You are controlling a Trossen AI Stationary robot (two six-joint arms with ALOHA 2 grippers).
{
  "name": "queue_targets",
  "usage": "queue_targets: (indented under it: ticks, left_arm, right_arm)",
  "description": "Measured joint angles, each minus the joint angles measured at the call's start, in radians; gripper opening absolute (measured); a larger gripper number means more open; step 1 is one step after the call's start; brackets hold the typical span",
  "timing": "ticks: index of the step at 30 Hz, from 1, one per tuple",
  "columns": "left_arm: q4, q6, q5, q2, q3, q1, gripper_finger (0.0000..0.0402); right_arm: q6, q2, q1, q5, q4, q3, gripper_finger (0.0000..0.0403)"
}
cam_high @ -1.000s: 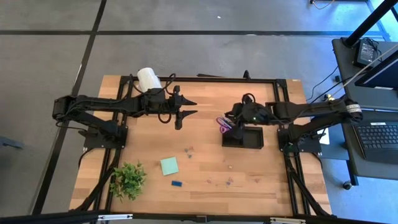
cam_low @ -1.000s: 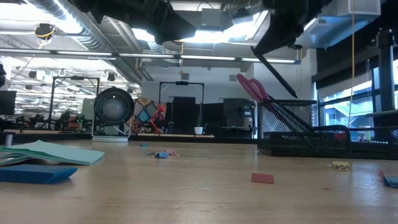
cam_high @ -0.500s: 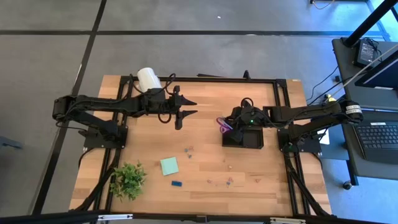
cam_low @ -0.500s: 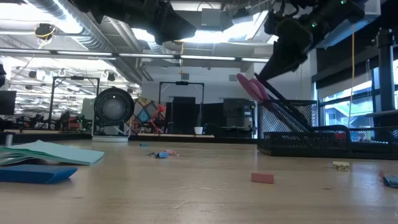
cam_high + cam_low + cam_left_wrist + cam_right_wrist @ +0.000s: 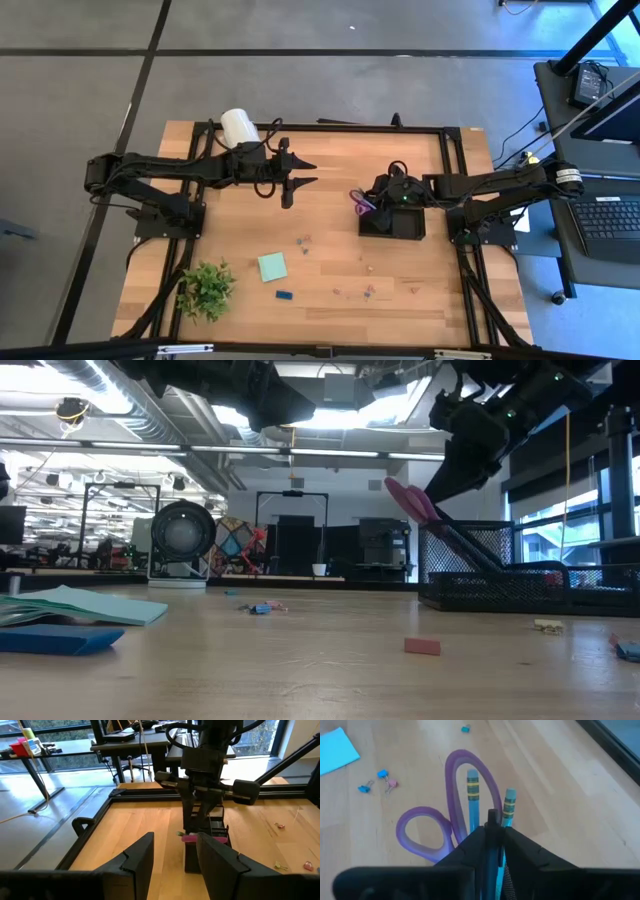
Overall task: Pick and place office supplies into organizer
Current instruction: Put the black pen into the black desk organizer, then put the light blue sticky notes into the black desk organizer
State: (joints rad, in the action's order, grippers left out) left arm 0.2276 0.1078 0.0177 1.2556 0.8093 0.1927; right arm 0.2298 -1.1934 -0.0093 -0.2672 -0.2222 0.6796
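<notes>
2 right fingers (image 5: 490, 832) nearly together around black pen (image 5: 491, 820) over organizer (image 5: 392, 222).

The organizer (image 5: 392, 220) stands right of centre on the table (image 5: 330, 165), scissors (image 5: 359, 200) upright in its left end. The notepad (image 5: 272, 266) and potted plant (image 5: 206, 289) lie front-left; the white cylinder (image 5: 238, 127) stands rear-left.

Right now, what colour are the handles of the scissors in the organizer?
Purple; the scissors handles show best in the right wrist view.
</notes>
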Motion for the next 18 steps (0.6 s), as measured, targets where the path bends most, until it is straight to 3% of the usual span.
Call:
queue_targets:
  ticks: [9, 18]
  left_arm:
    - [0.000, 0.000, 0.000, 0.000, 0.000, 0.000, 0.0143]
    - [0.000, 0.002, 0.000, 0.000, 0.000, 0.000, 0.0143]
  right_arm:
    - [0.000, 0.000, 0.000, 0.003, 0.001, 0.000, 0.0105]
    - [0.004, 0.000, 0.000, 0.010, -0.031, 0.014, 0.0199]
